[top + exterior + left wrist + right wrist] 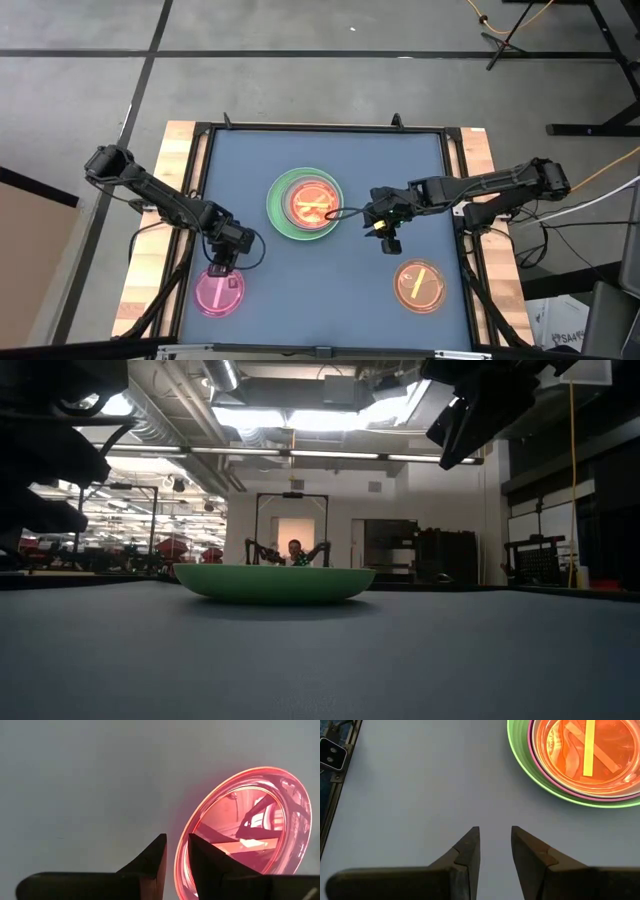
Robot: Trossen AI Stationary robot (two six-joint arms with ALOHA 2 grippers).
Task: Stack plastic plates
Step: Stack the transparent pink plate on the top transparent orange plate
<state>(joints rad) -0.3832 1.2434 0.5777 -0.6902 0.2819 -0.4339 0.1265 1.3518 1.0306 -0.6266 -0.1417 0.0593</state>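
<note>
My left gripper stands at the rim of the loose translucent pink plate, near the front left of the table; its fingers are narrowly apart with the rim between them, but I cannot tell if they press it. The left wrist view shows this. My right gripper hangs open and empty just beside the stack. The high view shows an orange plate alone at front right. At the table's middle, the green plate carries pink and orange ones; the low view shows only its green wall.
</note>
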